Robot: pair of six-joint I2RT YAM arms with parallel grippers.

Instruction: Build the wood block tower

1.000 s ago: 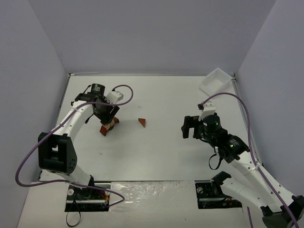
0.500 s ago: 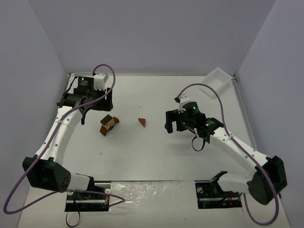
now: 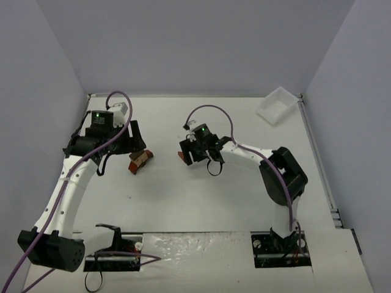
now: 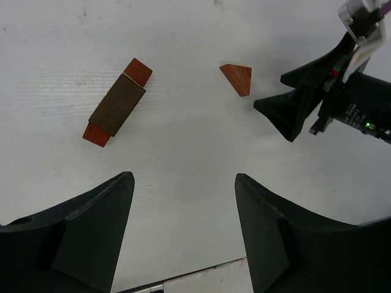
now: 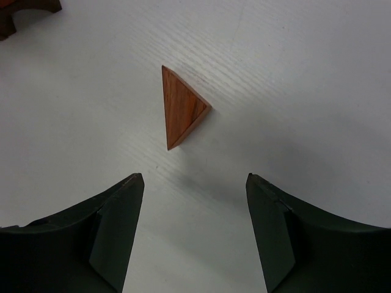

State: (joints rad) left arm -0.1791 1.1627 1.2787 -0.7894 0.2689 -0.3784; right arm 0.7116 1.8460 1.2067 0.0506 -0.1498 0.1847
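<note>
Through the left wrist camera, my left gripper (image 4: 183,183) stands released. Its two dark fingers are spread, with only bare white table (image 4: 183,140) between them. Past the tips, up and to the left, sits the tower (image 4: 119,101). It is a dark brown block (image 4: 113,111) lying along the top of red-brown blocks (image 4: 139,71) whose ends poke out at both ends. Farther on and to the right a red-brown wedge (image 4: 237,78) lies alone on the table. Just beside it, the black tips of my right gripper (image 4: 293,113) come in from the right.

The right wrist camera shows what that view leaves unclear. The right gripper's fingers are also apart and hold nothing. The wedge lies ahead of the tips, not between them and not touching them, with a triangular grained face up. A red-brown piece of the tower is cut off at the top left corner of this view.

Only the overhead camera shows the whole layout. The left arm (image 3: 67,183) and right arm (image 3: 250,155) both reach toward the middle of the table. There the tower sits left of the wedge, the two clearly apart. From up there the right gripper partly covers the wedge, and I cannot read either gripper's opening. At the far right corner sits a white tray (image 3: 278,105).
</note>
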